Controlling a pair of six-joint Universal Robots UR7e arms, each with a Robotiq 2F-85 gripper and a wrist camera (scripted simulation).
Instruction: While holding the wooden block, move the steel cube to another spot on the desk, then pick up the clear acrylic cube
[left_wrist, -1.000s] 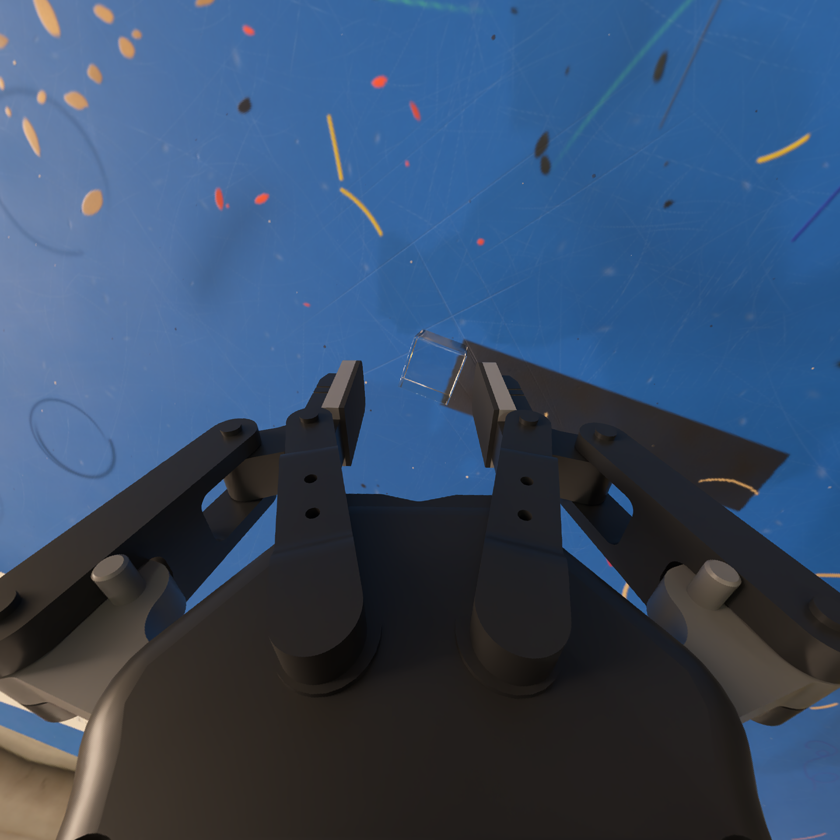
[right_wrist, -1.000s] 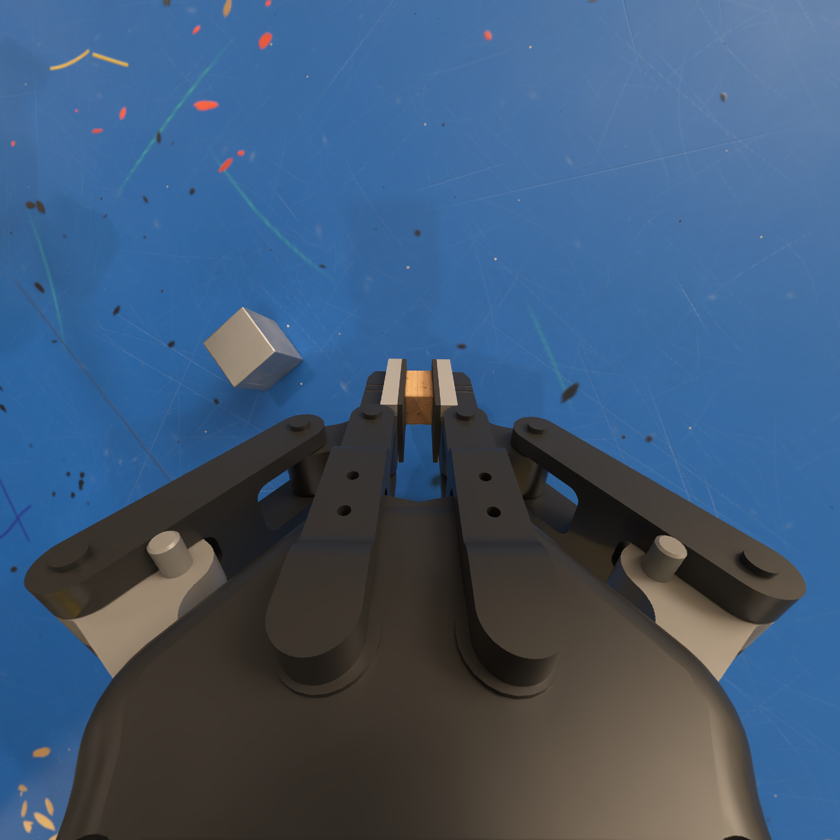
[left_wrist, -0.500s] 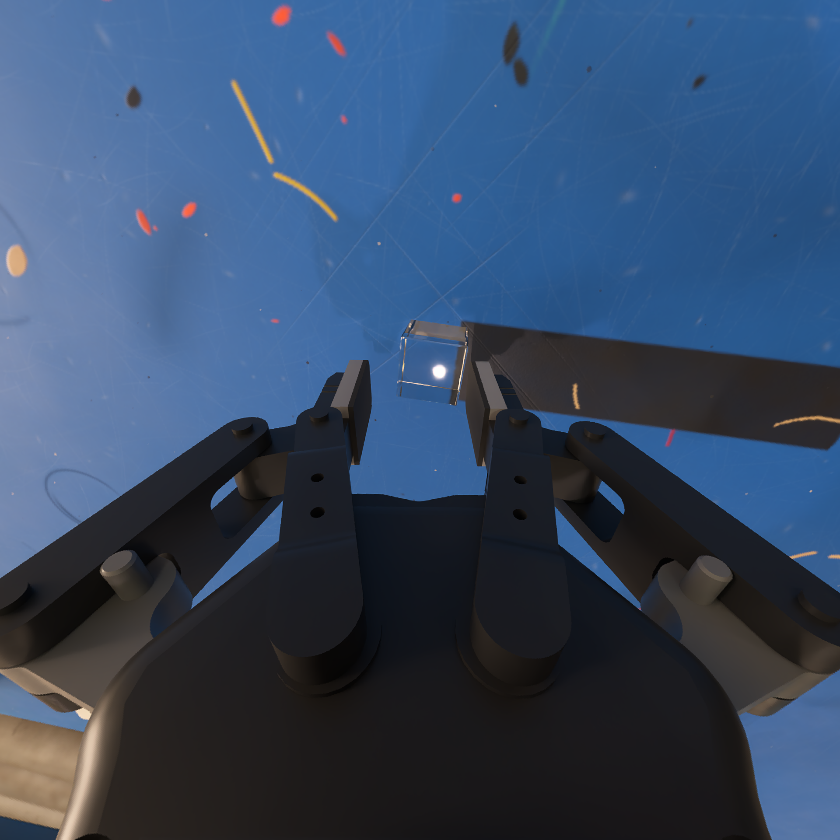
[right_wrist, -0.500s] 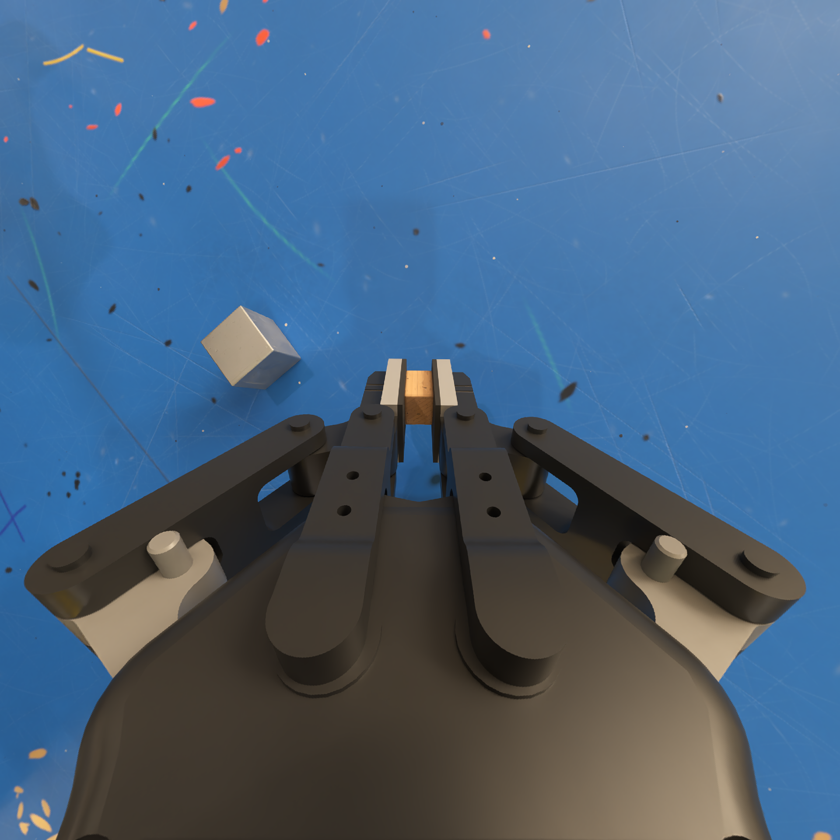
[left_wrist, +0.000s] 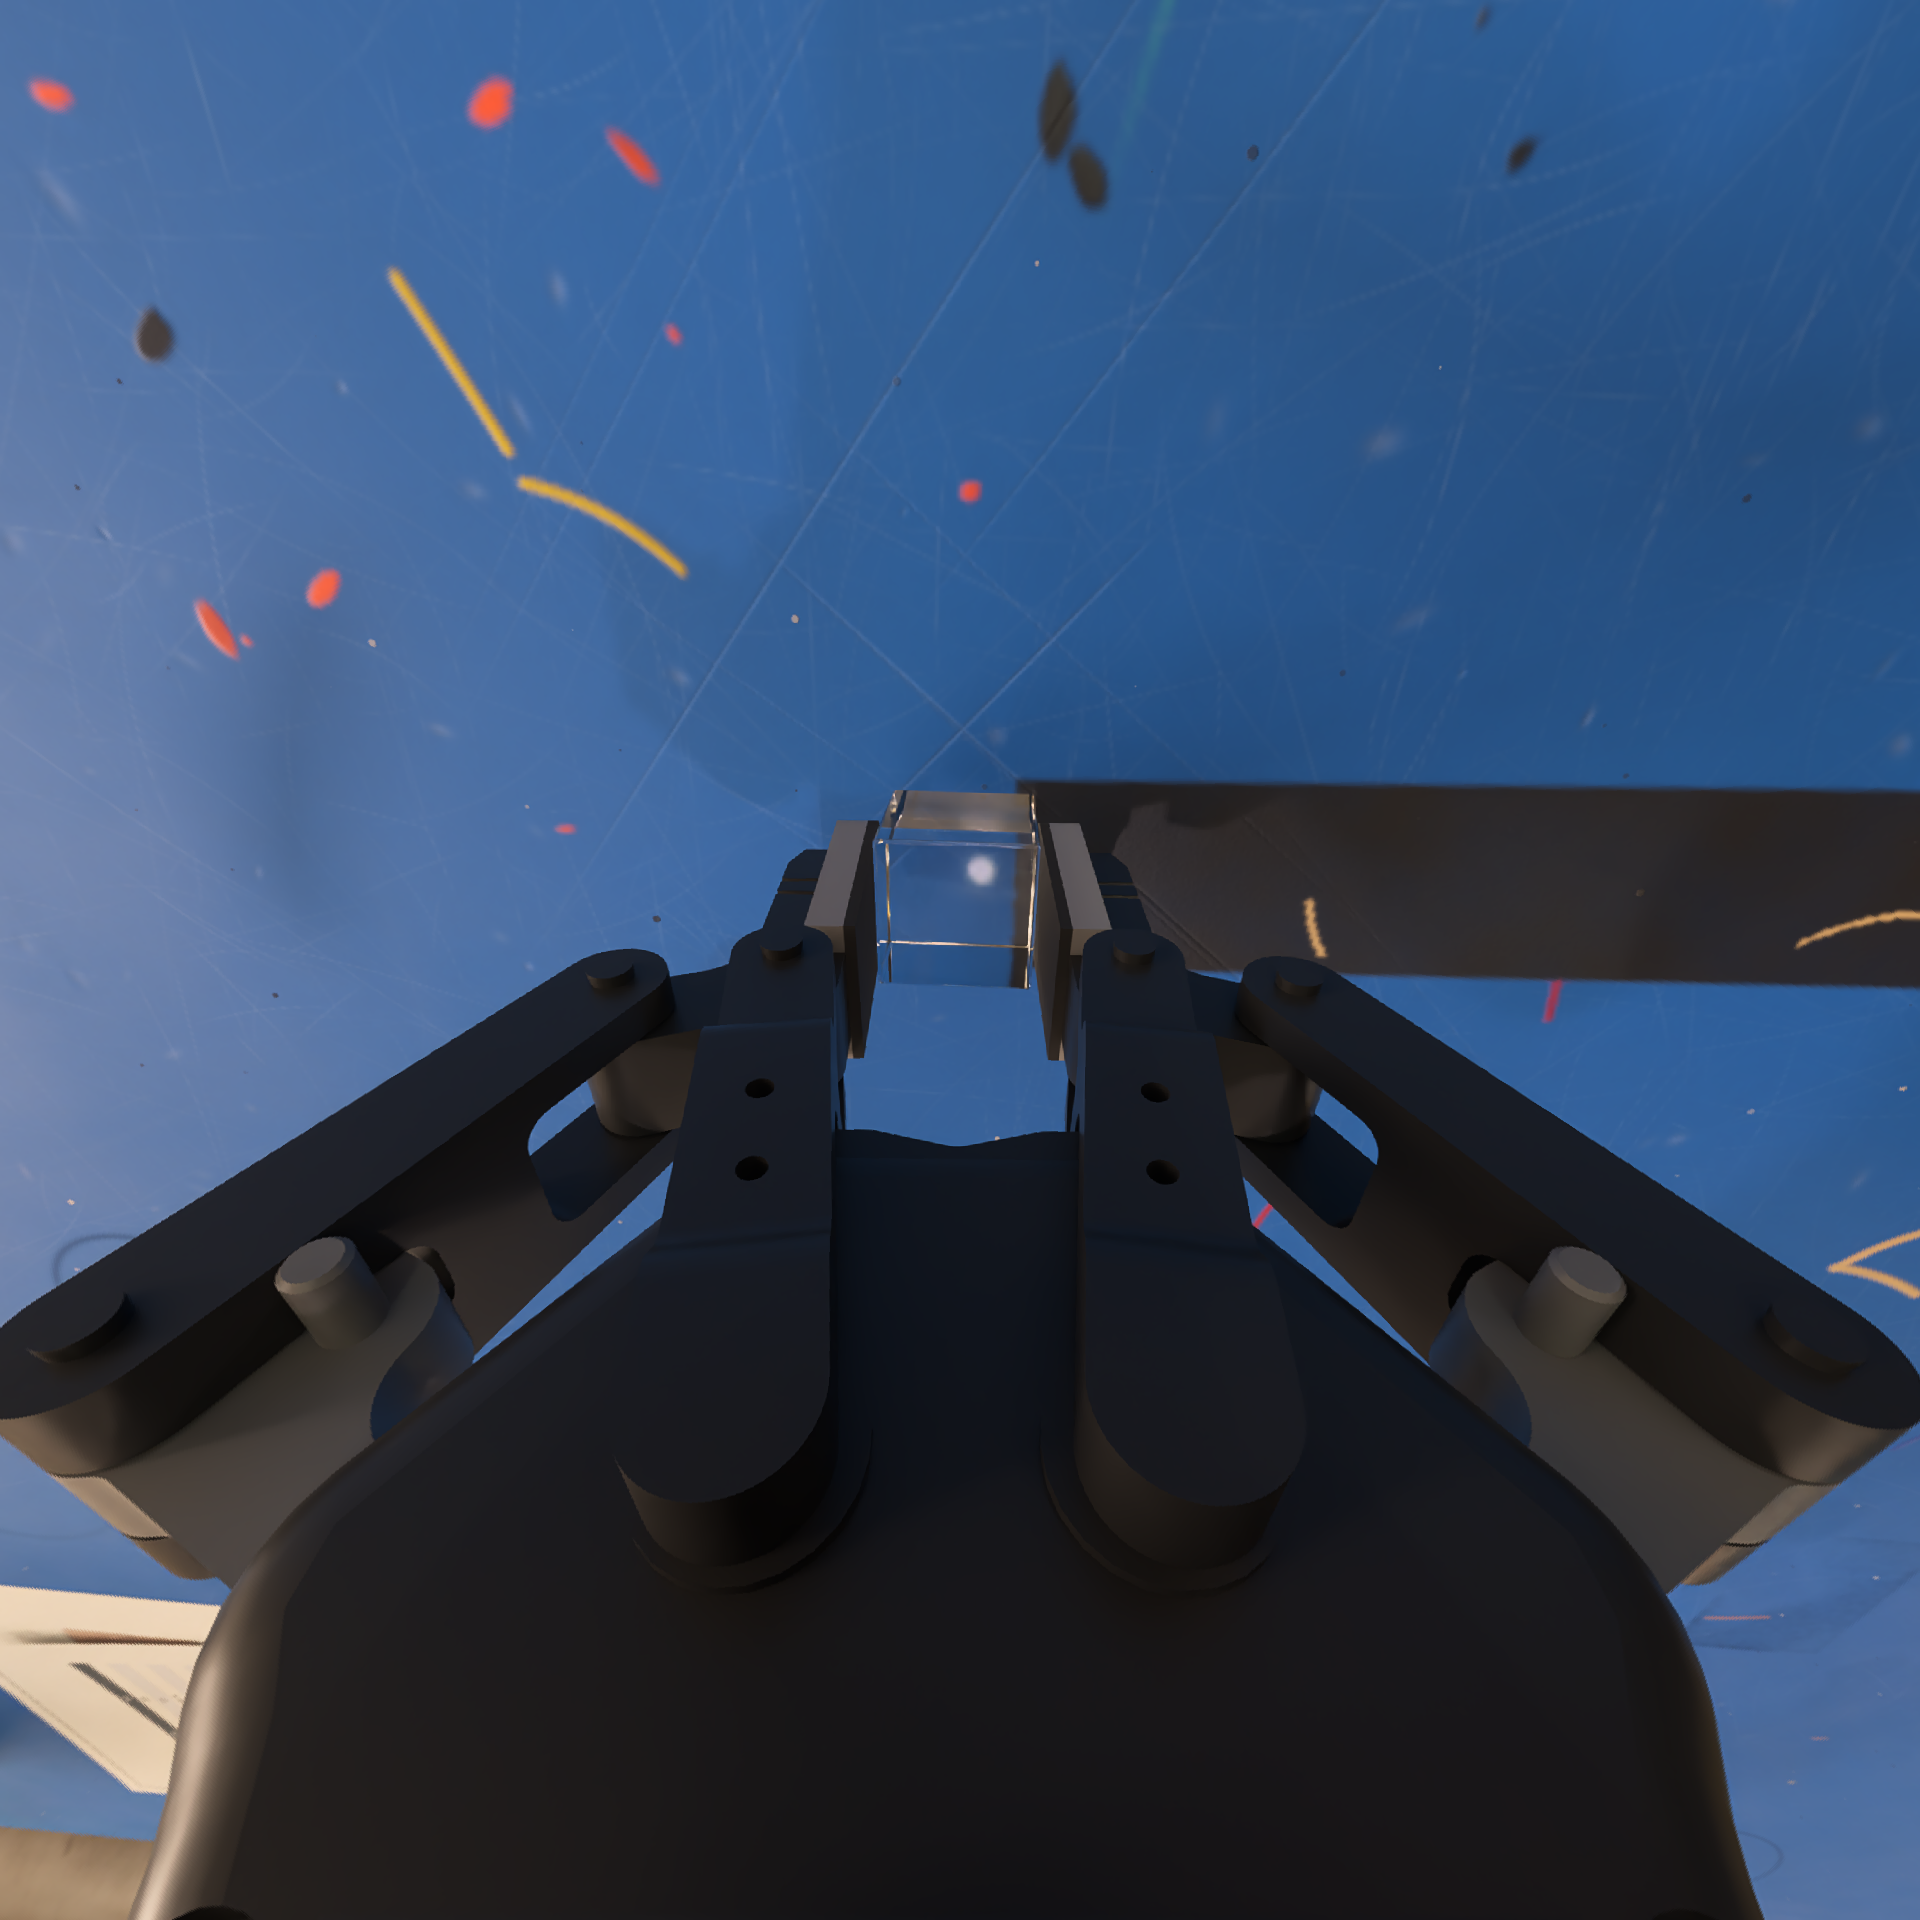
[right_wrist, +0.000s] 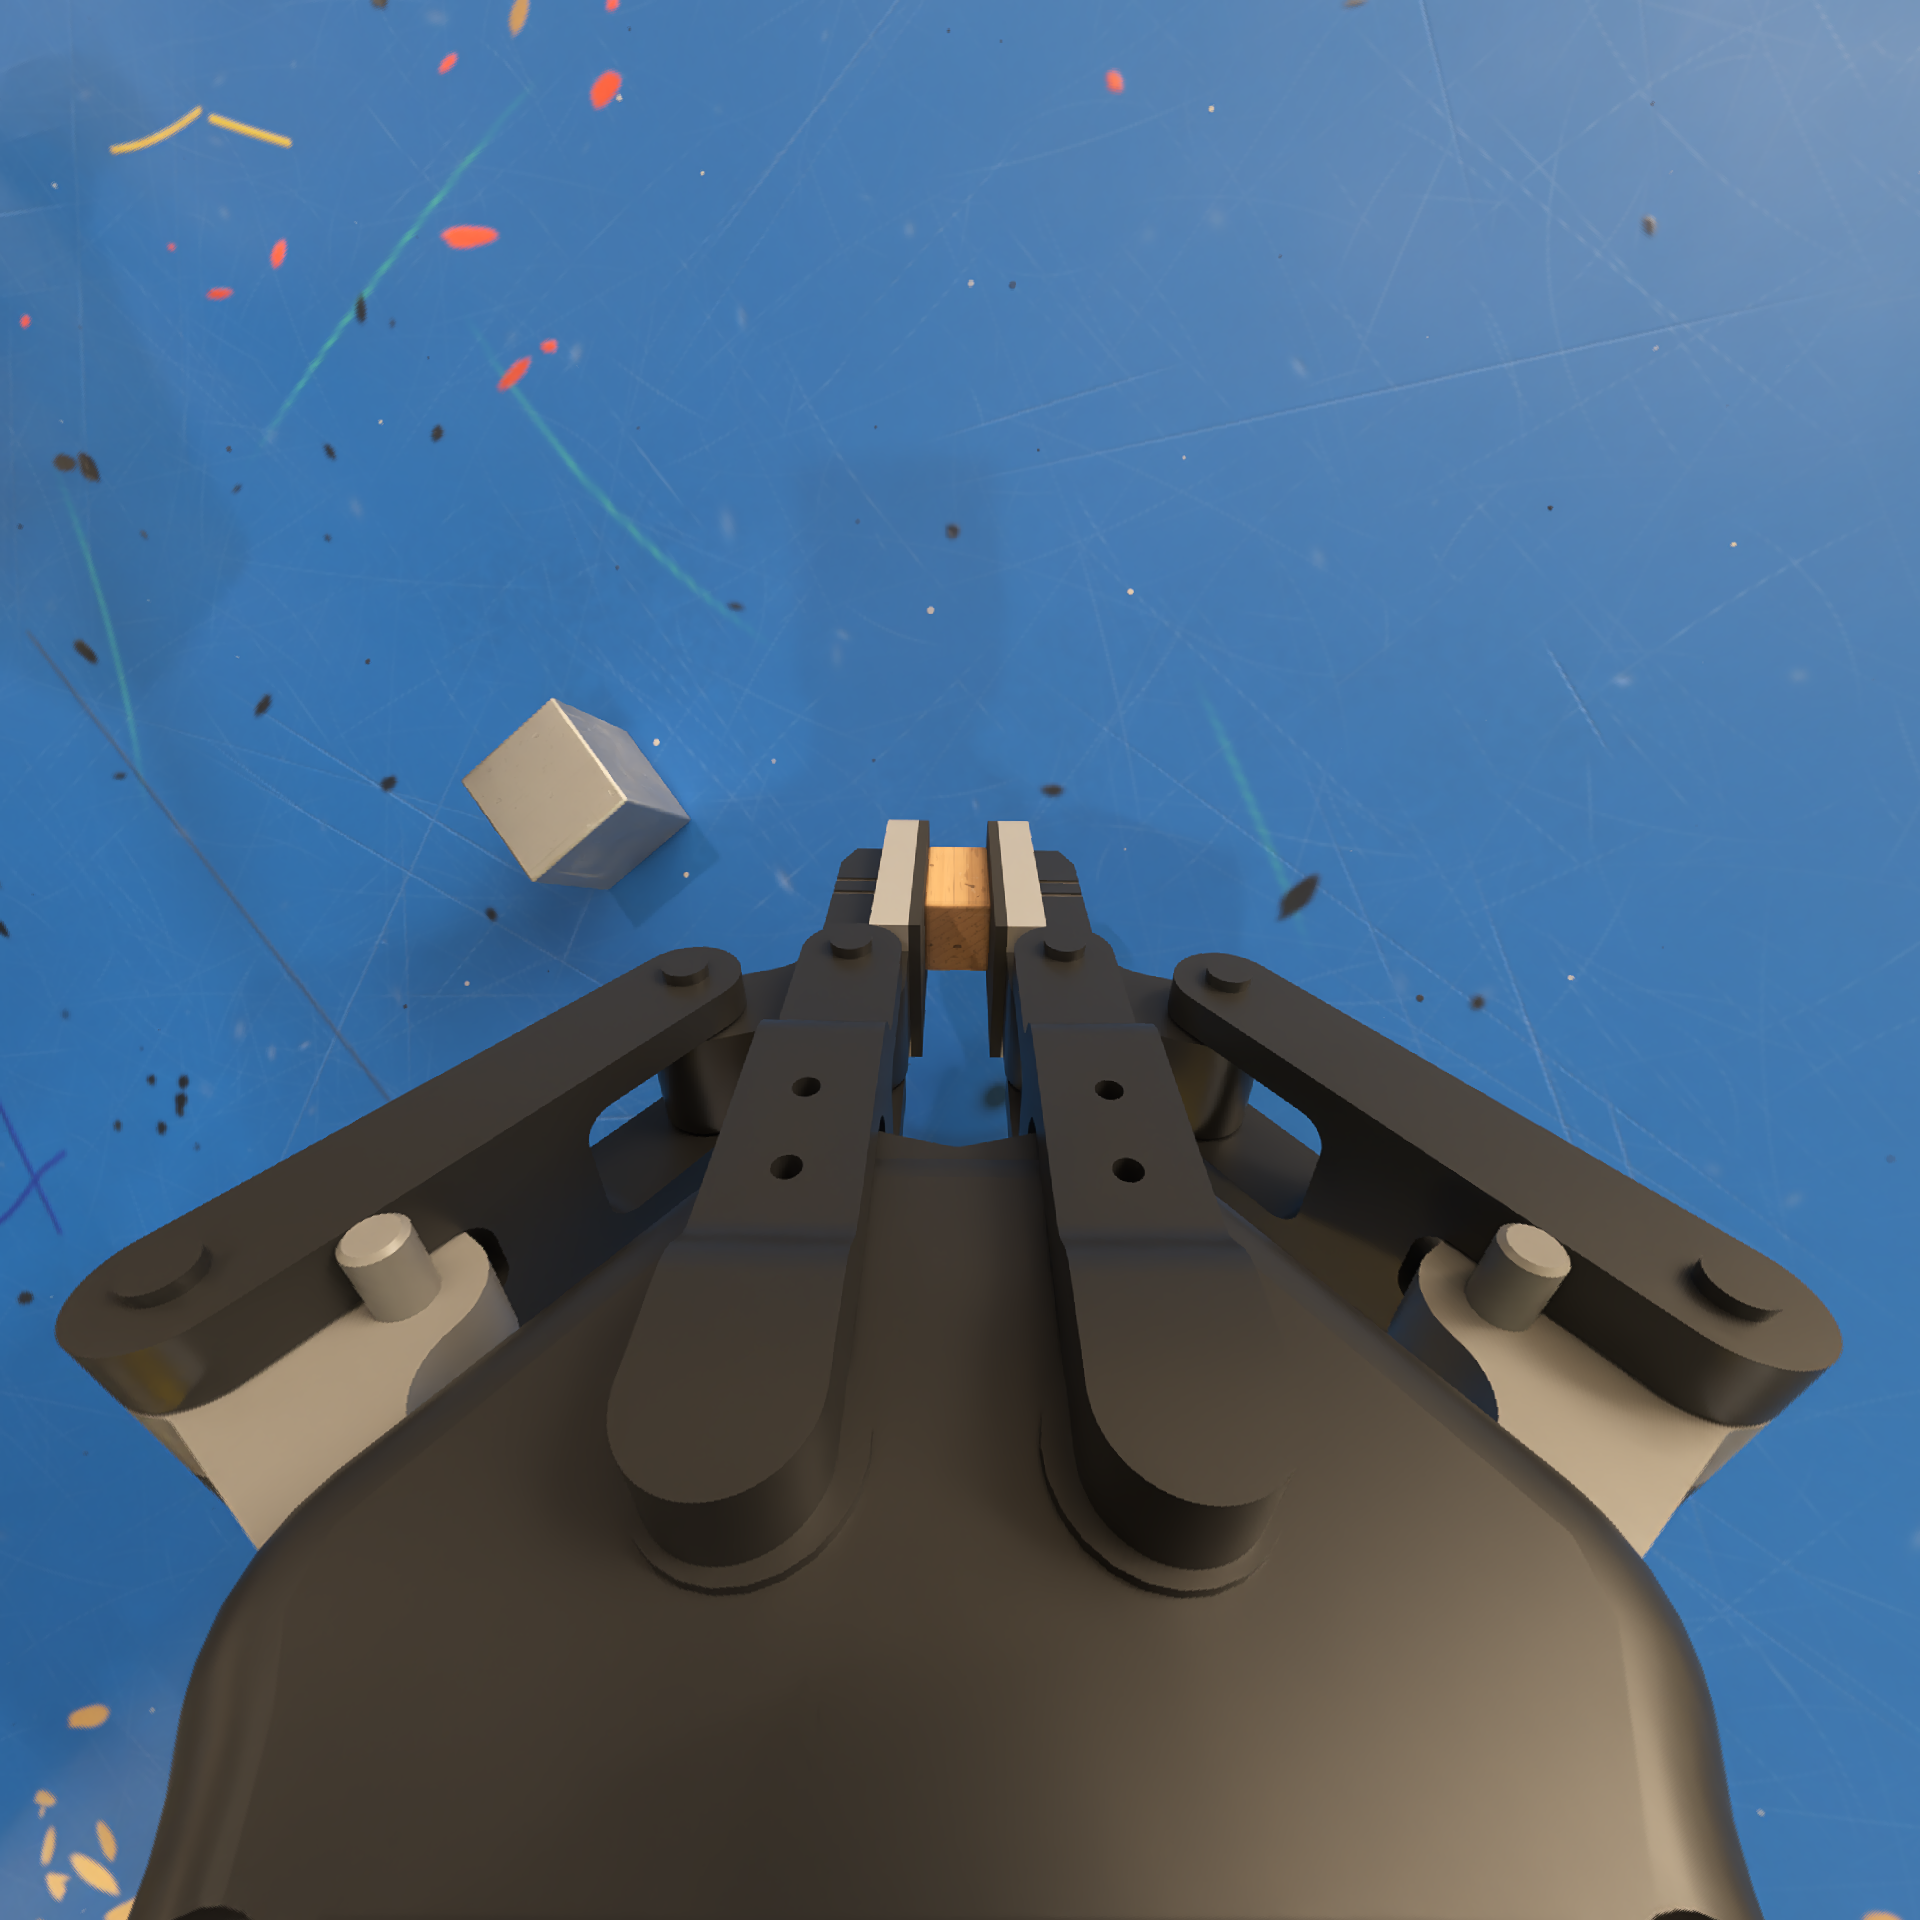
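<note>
The last step is in hand: the left hand (left_wrist: 956, 904) pinches the clear acrylic cube (left_wrist: 956, 888) between its pads, the right hand (right_wrist: 956, 904) pinches the wooden block (right_wrist: 956, 906), and the next move is probably a straight lift off the surface (left_wrist: 1351, 468).

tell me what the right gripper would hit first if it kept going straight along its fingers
Most likely the bare blue desk. The right gripper is shut on the wooden block, so the block would probably touch down first. The steel cube sits off to the side, out of that line. How far off the desk is remains unclear.
</note>
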